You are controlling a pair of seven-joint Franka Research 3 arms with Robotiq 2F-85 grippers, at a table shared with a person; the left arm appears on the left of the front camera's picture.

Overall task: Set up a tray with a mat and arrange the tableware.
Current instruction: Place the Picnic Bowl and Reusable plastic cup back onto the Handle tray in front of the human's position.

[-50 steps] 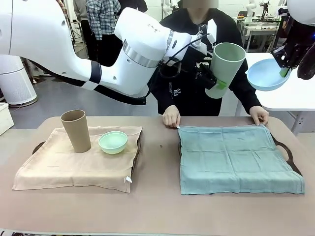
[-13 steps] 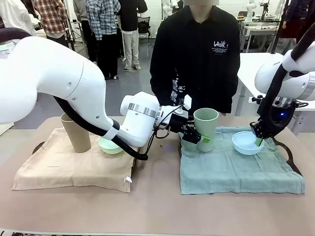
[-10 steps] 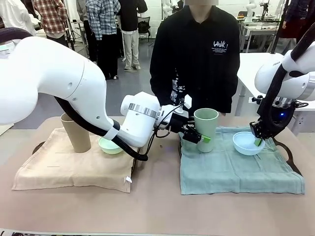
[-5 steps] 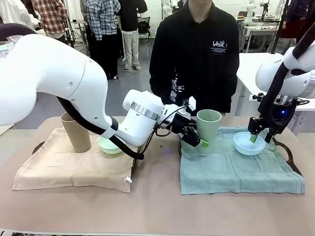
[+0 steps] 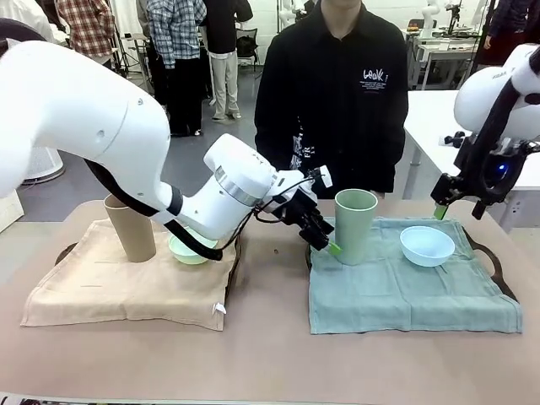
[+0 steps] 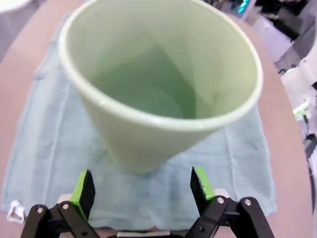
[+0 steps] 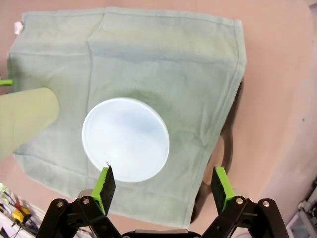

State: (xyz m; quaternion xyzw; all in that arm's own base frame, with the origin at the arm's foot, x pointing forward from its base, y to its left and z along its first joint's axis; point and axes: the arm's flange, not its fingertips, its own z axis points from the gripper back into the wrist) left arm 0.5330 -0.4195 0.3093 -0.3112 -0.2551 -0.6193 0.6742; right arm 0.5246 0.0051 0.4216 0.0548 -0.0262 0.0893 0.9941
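Observation:
A pale green cup (image 5: pixel 354 225) stands upright on the teal mat (image 5: pixel 405 278) at its left end, and a light blue bowl (image 5: pixel 426 245) rests on the same mat further right. My left gripper (image 5: pixel 325 240) is open just left of the cup, free of it; in the left wrist view the cup (image 6: pixel 158 84) stands beyond the open gripper (image 6: pixel 143 181). High at the right my right gripper (image 5: pixel 456 207) hangs open above the bowl (image 7: pixel 125 139), with the gripper (image 7: pixel 163 182) empty. On the tan mat (image 5: pixel 126 283) stand a tan cup (image 5: pixel 131 224) and a mint green bowl (image 5: pixel 190 249).
Dark tray handles (image 5: pixel 485 253) stick out from under the teal mat, and another handle (image 5: pixel 66 251) shows by the tan mat. A person in black (image 5: pixel 337 93) stands at the far side. A white table (image 5: pixel 439 126) stands at the back right.
My left gripper has let go of the pale green cup and drawn back to the left. My right gripper has released the light blue bowl and risen above it.

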